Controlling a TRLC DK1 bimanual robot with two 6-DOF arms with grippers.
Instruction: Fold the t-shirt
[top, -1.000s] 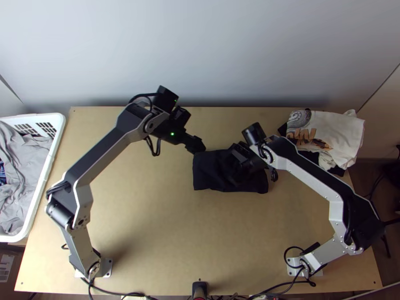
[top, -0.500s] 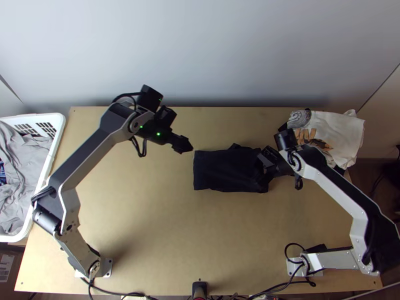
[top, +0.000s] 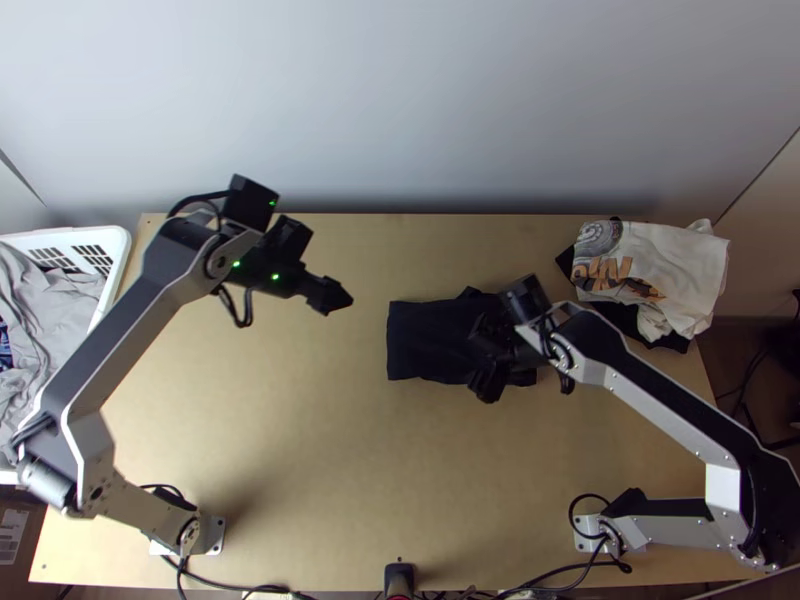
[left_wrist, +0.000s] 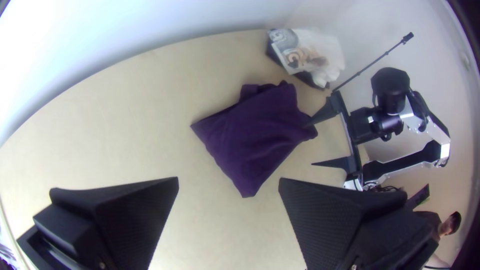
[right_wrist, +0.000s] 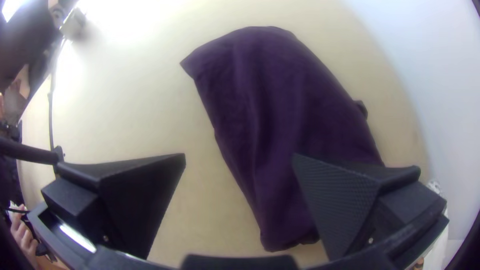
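The dark t-shirt (top: 425, 340) lies folded on the tabletop (top: 320, 430), its right part partly hidden beneath the right gripper (top: 481, 361), fingers spread; left of the t-shirt hangs the left gripper (top: 335, 298), also open.

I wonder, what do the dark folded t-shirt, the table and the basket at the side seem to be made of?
The dark folded t-shirt looks like matt, soft knit, probably cotton, going by its soft folds. The light table looks like smooth wood or wood-look board, judging by its even tan surface. The white slotted basket is probably smooth moulded plastic, given its rounded rim.
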